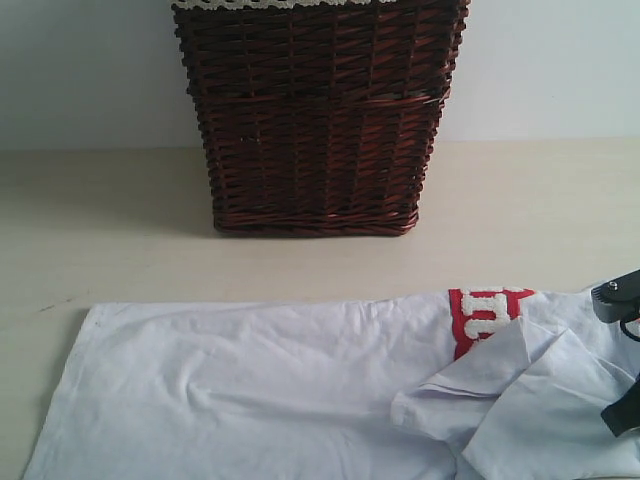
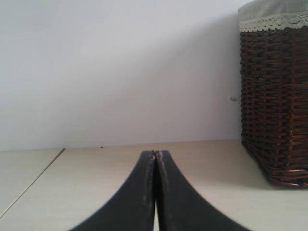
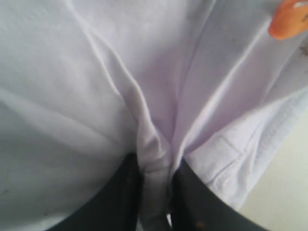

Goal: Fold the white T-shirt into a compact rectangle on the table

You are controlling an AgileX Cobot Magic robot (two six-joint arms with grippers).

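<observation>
Left gripper fingers pressed together, holding nothing, above the table; white T-shirt spread on the table at 6 o'clock of the wicker basket, a flap turned over below the red band; right gripper pinching a shirt fold near the orange tag.

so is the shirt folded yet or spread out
Mostly spread: the shirt lies flat on the table, with one flap turned over near the right hand, which pinches a fold.
</observation>
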